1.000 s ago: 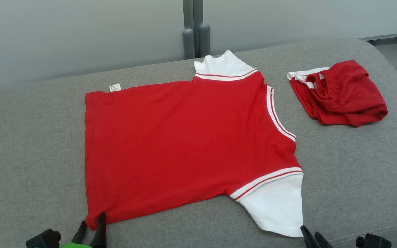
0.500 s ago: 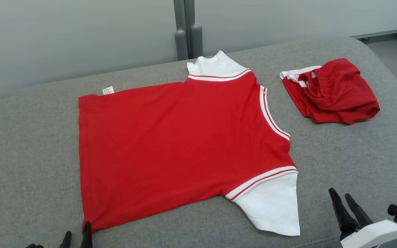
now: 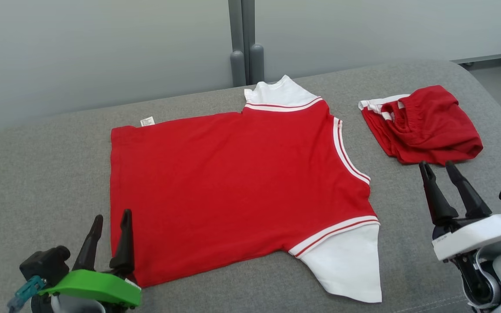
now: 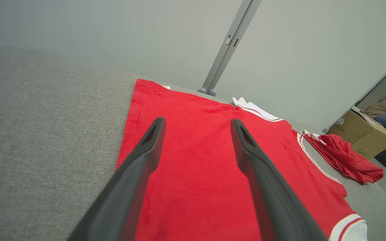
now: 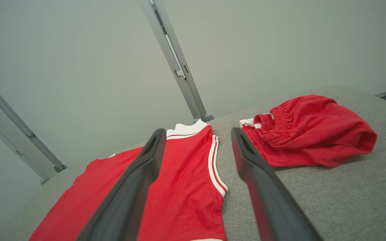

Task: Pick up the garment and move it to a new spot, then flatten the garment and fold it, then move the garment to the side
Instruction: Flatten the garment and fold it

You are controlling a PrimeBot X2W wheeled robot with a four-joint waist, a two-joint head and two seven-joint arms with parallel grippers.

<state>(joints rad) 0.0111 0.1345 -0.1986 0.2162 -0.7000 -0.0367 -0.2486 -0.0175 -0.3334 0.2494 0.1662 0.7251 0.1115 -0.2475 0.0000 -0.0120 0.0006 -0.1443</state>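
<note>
The red T-shirt (image 3: 233, 187) with white sleeves lies flat on the grey surface (image 3: 37, 174). A small white tag (image 3: 147, 121) pokes out at its far hem corner, its print too small to read. The left hand (image 3: 111, 216), fingers wide and empty, stands by the near hem corner; half a second ago only its tips showed. The right hand (image 3: 437, 165), equally wide and empty, has come up close to the bundled red shorts (image 3: 424, 126).

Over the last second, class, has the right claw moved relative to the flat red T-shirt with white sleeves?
Yes. The right claw left the near white sleeve of the red T-shirt and moved towards the crumpled red shorts.
</note>
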